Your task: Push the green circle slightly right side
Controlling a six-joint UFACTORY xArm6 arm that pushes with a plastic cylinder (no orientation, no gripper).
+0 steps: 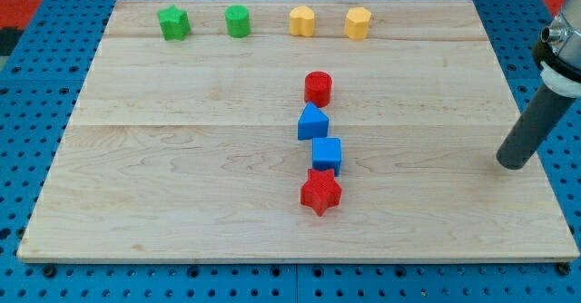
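The green circle (pixel 237 21) sits near the view's top, left of centre, on the wooden board (pixel 182 185). A green star (pixel 173 23) lies just to its left. My tip (pixel 512 163) is at the view's right edge of the board, far to the right of and below the green circle, touching no block.
A yellow heart (pixel 301 21) and a yellow hexagon (pixel 358 23) lie right of the green circle in the top row. A red circle (pixel 318 88), blue triangle (pixel 312 122), blue cube (pixel 327 154) and red star (pixel 320 192) form a column at centre.
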